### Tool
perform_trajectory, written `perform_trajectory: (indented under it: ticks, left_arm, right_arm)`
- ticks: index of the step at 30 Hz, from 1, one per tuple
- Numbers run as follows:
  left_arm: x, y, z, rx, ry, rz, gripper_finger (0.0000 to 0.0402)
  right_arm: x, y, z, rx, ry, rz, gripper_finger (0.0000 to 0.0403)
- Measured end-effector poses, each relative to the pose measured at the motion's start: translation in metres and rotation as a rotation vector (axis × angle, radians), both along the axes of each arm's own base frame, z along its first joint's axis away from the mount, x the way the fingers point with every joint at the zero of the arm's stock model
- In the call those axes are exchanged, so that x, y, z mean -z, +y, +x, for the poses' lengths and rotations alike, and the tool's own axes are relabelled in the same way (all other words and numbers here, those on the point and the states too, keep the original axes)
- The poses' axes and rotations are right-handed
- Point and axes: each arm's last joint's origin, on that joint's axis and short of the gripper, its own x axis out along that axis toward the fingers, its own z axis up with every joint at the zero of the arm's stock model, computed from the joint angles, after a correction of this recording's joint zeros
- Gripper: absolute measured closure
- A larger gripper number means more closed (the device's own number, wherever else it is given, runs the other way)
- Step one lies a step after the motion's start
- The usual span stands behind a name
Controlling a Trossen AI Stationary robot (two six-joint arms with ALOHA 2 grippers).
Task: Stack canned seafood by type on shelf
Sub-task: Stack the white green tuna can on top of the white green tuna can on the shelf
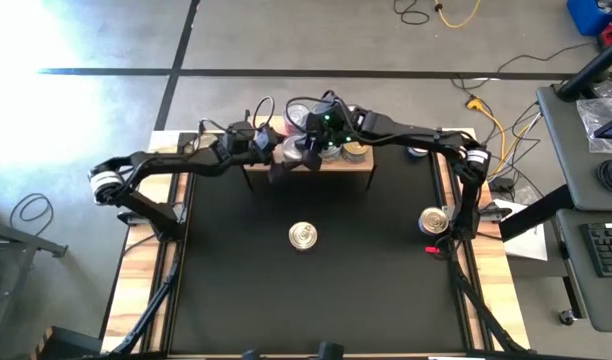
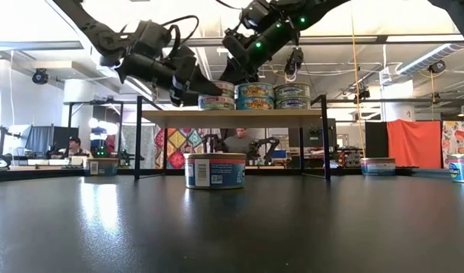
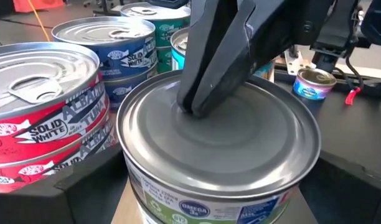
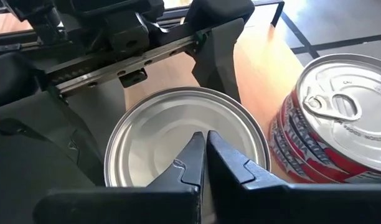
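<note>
On the light-wood shelf (image 2: 239, 115) stand several tins of canned seafood: a red stack (image 3: 47, 118), blue tins (image 3: 106, 50) behind it, and a tin with a plain silver top (image 3: 221, 143) at the shelf's left end. My left gripper (image 4: 162, 124) is open wide, with one finger on each side of that tin. My right gripper (image 4: 206, 149) is shut, its tips on the tin's top. The tin's top stands about level with the top of the red stack. What is under the tin is hidden. My left gripper has its fingers (image 4: 218, 59) close against two opposite sides of the silver-topped tin's wall, coming nearly level from the table's left. I cannot tell whether they touch it. My right gripper presses its shut fingertips (image 3: 193, 106) on the middle of the tin's top (image 3: 234, 134), slanting down from the table's right. The tin stands upright.
One tin (image 1: 303, 236) stands alone in the middle of the black table, and another (image 1: 433, 220) sits near the right edge. More tins (image 2: 274, 95) fill the shelf's middle and right. The shelf's thin black legs (image 2: 324, 136) stand at the table's far side.
</note>
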Motion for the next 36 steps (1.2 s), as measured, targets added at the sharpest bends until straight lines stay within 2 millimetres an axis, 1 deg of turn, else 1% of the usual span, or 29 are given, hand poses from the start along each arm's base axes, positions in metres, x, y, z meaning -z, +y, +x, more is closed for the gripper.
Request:
perform_trajectory:
  ticks: [3,7,10,18,23,29,32,36]
  left_arm:
    - [-0.003,-0.002,-0.003,0.011,0.017,0.011,0.0004]
    - [-0.008,-0.005,-0.008,0.018,0.040,0.017,0.0003]
    - [-0.002,-0.006,-0.014,-0.004,0.112,0.015,0.0003]
    - [-0.001,-0.006,-0.017,-0.029,0.163,0.011,0.0003]
    - [-0.011,-0.009,-0.023,-0.063,0.151,-0.013,0.0002]
    - [-0.033,-0.011,-0.028,-0.089,0.166,-0.032,0.0002]
    - [-0.038,-0.011,-0.029,-0.086,0.197,-0.056,0.0003]
    - [-0.046,-0.012,-0.026,-0.083,0.191,-0.056,0.0011]
  right_arm:
    - [0.002,0.000,0.001,-0.005,0.006,-0.002,0.0390]
    - [0.011,0.000,0.000,-0.008,0.058,0.019,0.0390]
    - [0.016,0.001,-0.003,-0.009,0.108,0.041,0.0390]
    - [0.016,0.001,-0.002,-0.019,0.104,0.023,0.0390]
    - [0.015,0.001,-0.001,-0.019,0.094,0.023,0.0390]
    - [0.012,-0.004,0.003,-0.009,0.029,-0.013,0.0390]
    - [0.009,-0.008,0.004,-0.001,-0.005,-0.029,0.0390]
    - [0.008,-0.013,0.003,0.005,-0.017,-0.036,0.0390]
